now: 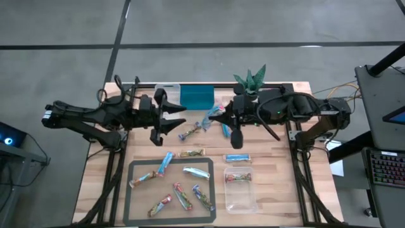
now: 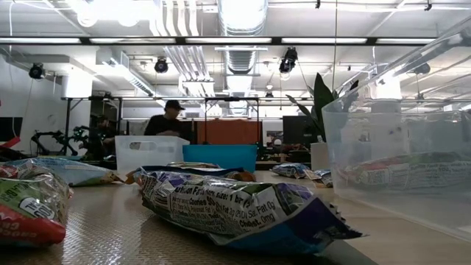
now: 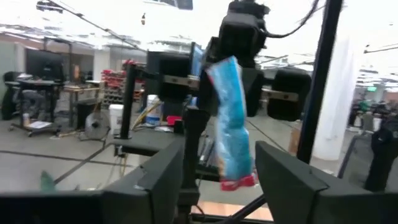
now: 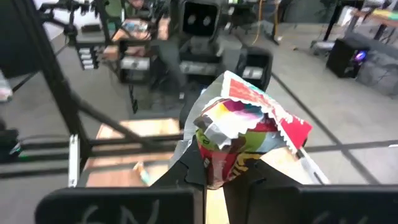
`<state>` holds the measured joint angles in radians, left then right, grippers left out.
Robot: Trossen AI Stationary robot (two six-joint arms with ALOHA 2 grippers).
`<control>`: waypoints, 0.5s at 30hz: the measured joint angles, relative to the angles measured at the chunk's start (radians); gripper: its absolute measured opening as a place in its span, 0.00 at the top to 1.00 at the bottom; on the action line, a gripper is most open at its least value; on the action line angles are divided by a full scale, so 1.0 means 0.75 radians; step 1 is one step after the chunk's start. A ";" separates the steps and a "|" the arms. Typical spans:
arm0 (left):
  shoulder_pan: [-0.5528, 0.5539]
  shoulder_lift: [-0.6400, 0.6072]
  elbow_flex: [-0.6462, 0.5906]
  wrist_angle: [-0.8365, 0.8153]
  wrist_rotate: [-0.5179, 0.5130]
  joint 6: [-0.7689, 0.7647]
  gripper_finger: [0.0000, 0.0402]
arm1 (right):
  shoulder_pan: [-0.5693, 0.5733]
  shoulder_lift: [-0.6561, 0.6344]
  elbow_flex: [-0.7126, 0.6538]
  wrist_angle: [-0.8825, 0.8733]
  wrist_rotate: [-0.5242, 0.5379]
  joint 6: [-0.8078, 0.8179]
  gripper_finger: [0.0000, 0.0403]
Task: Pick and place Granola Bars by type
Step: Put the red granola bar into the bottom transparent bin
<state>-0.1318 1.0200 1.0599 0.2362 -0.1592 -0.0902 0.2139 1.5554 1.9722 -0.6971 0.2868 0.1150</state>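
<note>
We note both arms crowd the far half of the tabletop (image 1: 278,183), above loose bars (image 1: 193,129). Nearer, the tray (image 1: 129,190) and clear tub (image 1: 242,196) fill the middle. Bare wood flanks them on either side.

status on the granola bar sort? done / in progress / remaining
Done: one bar lies in the clear tub, one blue bar just behind it. In hand: the right gripper is shut on a blue bar, facing the open left gripper mid-air. Left: about seven bars on the grey mat, several loose on the table.
</note>
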 joint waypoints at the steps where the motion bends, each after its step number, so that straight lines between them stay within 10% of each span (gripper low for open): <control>1: 0.000 -0.012 0.000 -0.014 -0.011 0.000 0.53 | 0.006 -0.009 0.000 -0.028 -0.010 0.011 0.96; 15: 0.002 -0.088 0.000 -0.221 -0.094 -0.050 0.51 | 0.097 -0.048 0.001 -0.460 -0.173 0.261 0.97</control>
<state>-0.1300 0.9541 1.0599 0.0703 -0.2298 -0.1275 0.2870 1.5192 1.9731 -1.0421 0.1568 0.3110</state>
